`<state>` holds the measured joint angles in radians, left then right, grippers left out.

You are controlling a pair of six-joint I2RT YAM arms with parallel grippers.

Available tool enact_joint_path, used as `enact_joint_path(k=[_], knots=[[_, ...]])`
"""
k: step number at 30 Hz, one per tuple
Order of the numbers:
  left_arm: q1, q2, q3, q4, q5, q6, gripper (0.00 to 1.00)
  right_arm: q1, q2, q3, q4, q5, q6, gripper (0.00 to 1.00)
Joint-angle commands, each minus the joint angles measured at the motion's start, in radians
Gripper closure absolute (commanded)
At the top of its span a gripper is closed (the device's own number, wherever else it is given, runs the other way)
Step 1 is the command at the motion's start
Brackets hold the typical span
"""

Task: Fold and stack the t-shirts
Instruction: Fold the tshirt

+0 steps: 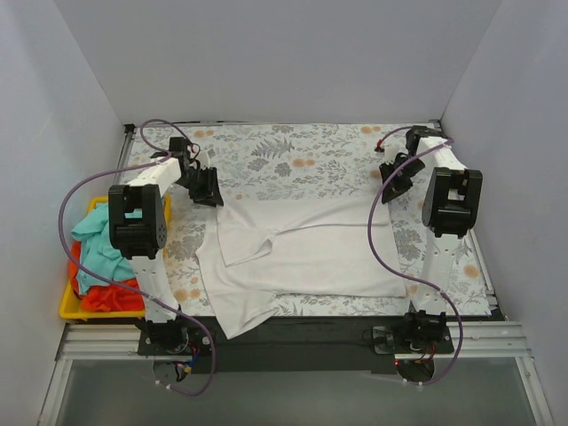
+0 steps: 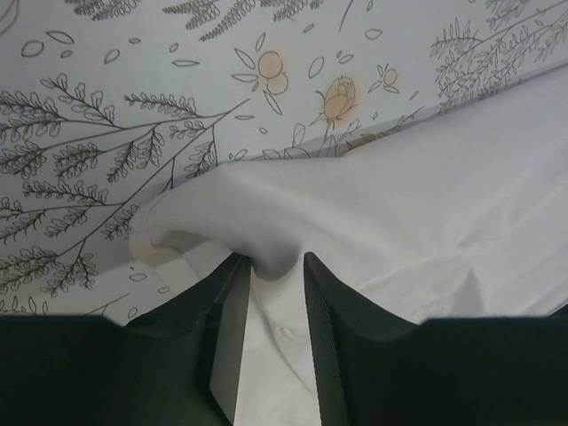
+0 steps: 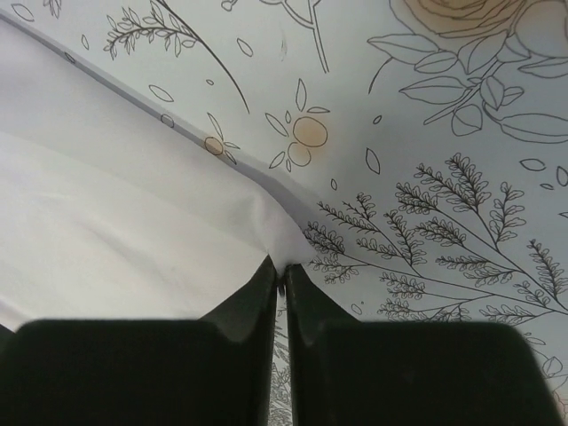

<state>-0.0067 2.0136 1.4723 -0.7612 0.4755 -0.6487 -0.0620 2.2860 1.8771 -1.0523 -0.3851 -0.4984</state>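
Note:
The white t-shirt lies spread across the middle of the table, with its near left part hanging over the front edge. My left gripper is at the shirt's far left corner. In the left wrist view its jaws are part open around a bunched fold of the white cloth. My right gripper is at the shirt's far right corner. In the right wrist view it is shut, pinching the tip of the white cloth. A teal shirt and an orange-red shirt lie crumpled in the tray.
The yellow tray stands at the table's left edge beside the left arm. The floral table cover shows behind the shirt. White walls close in the back and both sides.

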Motion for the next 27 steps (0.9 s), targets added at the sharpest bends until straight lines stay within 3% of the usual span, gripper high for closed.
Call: enact_joint_path(k=[1, 3, 7, 11, 18, 24, 26, 27], knots=[[0.005, 0.014, 0.055, 0.017, 0.005, -0.020, 0.72, -0.001, 0.000, 0.054, -0.015, -0.020, 0.003, 0.90], [0.005, 0.014, 0.056, 0.020, -0.034, -0.028, 0.73, -0.001, 0.004, 0.062, -0.015, -0.014, 0.003, 0.99], [0.005, -0.002, 0.045, 0.014, -0.098, -0.034, 0.59, -0.001, 0.003, 0.057, -0.015, -0.012, -0.003, 0.99], [0.039, -0.009, 0.043, 0.026, -0.094, -0.031, 0.56, -0.001, 0.003, 0.056, -0.014, -0.023, -0.006, 0.99], [0.039, 0.014, 0.054, 0.048, 0.005, -0.035, 0.68, -0.001, 0.004, 0.057, -0.014, -0.021, -0.006, 0.99], [0.039, 0.023, 0.057, 0.053, 0.060, -0.045, 0.65, -0.001, 0.009, 0.065, -0.015, -0.024, -0.003, 0.99], [0.039, 0.028, 0.060, 0.054, 0.066, -0.051, 0.68, -0.001, 0.009, 0.065, -0.015, -0.026, -0.003, 0.99], [0.040, 0.031, 0.062, 0.060, 0.063, -0.054, 0.76, -0.001, 0.009, 0.063, -0.015, -0.024, -0.003, 0.99]])
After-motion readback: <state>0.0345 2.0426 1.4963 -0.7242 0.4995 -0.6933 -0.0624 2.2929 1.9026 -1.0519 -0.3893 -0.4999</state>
